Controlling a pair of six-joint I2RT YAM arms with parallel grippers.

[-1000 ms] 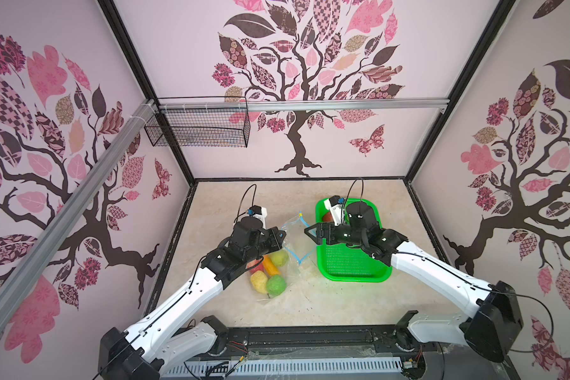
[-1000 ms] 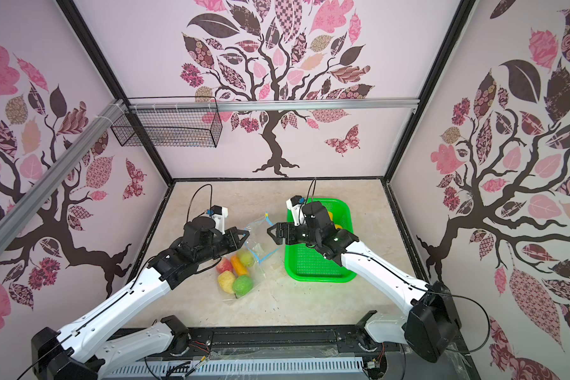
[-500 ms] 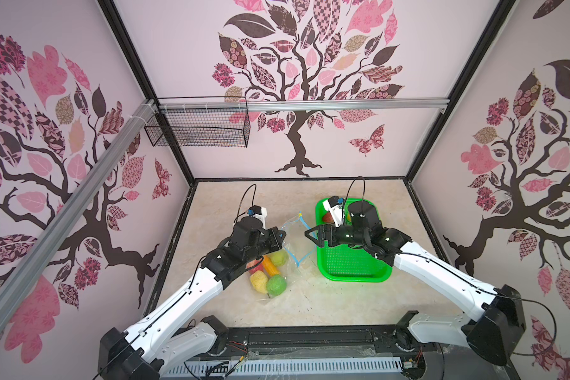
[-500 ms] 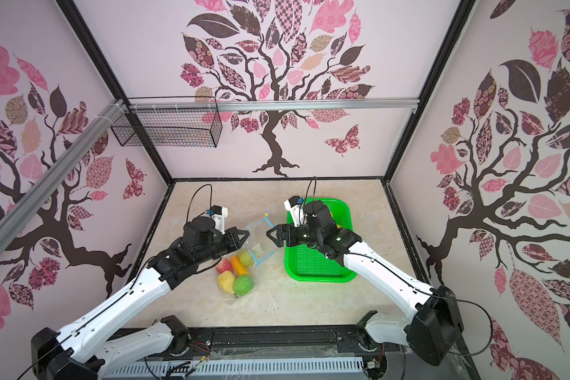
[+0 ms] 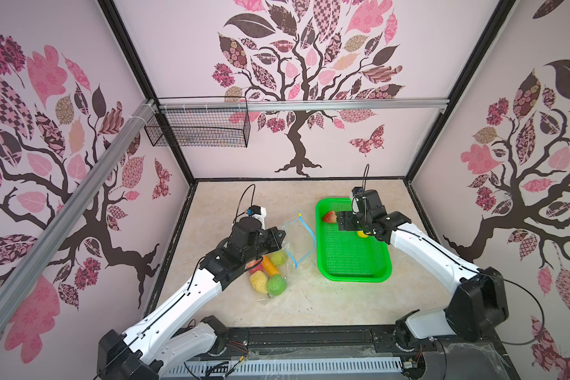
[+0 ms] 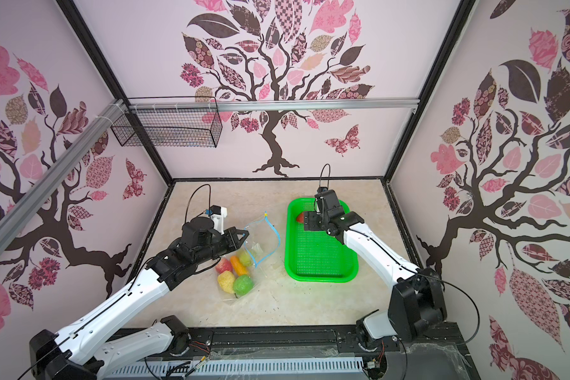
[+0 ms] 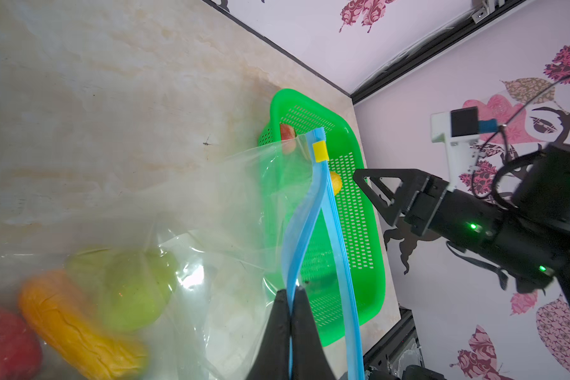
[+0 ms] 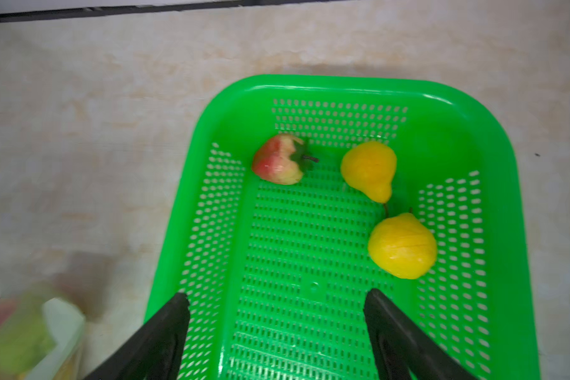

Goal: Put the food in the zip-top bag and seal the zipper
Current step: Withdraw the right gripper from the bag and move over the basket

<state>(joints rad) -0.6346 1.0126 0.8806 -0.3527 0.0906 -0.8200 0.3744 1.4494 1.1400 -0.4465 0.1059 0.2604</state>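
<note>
You get bright, even light with soft shadows, bent edges in both top views, and the food point(image 7: 79, 329) blurred in the left wrist view.

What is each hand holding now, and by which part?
The left hand is shut on the zip-top bag, pinching one lip of its open mouth at the blue zipper. The right hand is open and empty over the green basket.

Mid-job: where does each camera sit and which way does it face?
Both top views: high over the robot's base, looking down; left arm, right arm, zip-top bag, green basket.
Left wrist: on the left arm, looking along the left gripper, shut on the zipper, towards the basket.
Right wrist: on the right arm, looking past the open right gripper into the basket.
All share the basket.
</note>
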